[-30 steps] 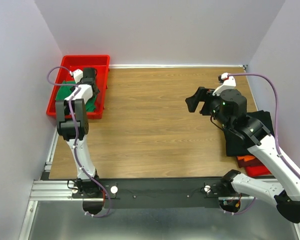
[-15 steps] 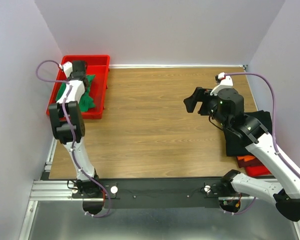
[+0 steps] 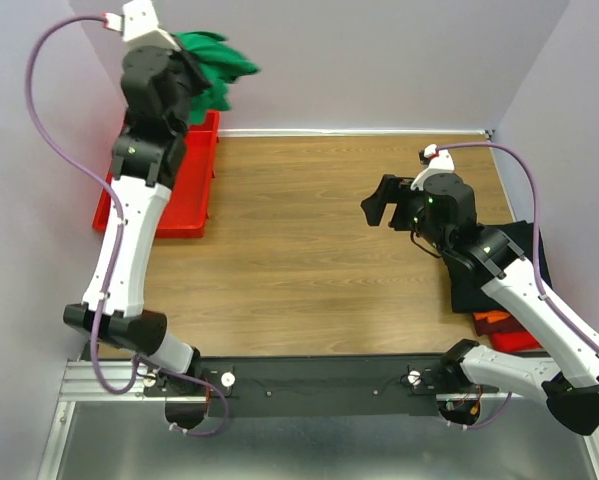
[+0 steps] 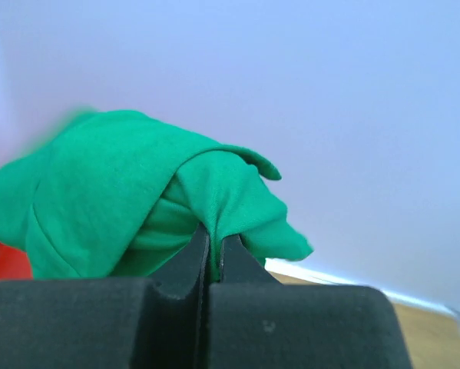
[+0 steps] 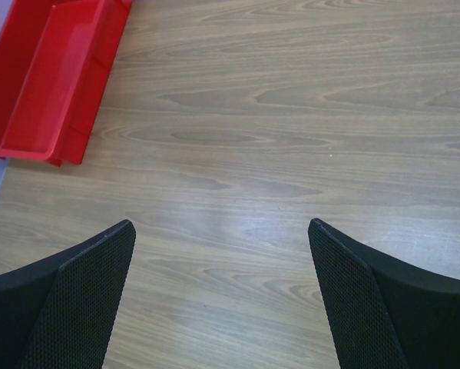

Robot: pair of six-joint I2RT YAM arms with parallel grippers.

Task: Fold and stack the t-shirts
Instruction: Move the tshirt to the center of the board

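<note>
Left, shirt [image 3: 211,58] above tray [image 3: 187,205] — right, folded shirts [image 3: 471,292]

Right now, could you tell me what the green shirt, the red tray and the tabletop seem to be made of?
Green shirt: soft matte cloth, by its drooping folds. Red tray: rigid, glossy, likely plastic, by its moulded walls. Tabletop: wood or wood-look laminate, smooth, showing grain.

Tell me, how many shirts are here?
5: a bright green cloth shirt held aloft in the left fingers; a folded black shirt, an orange shirt, a dark red shirt and a red shirt piled under the right arm. Others may be hidden.
</note>
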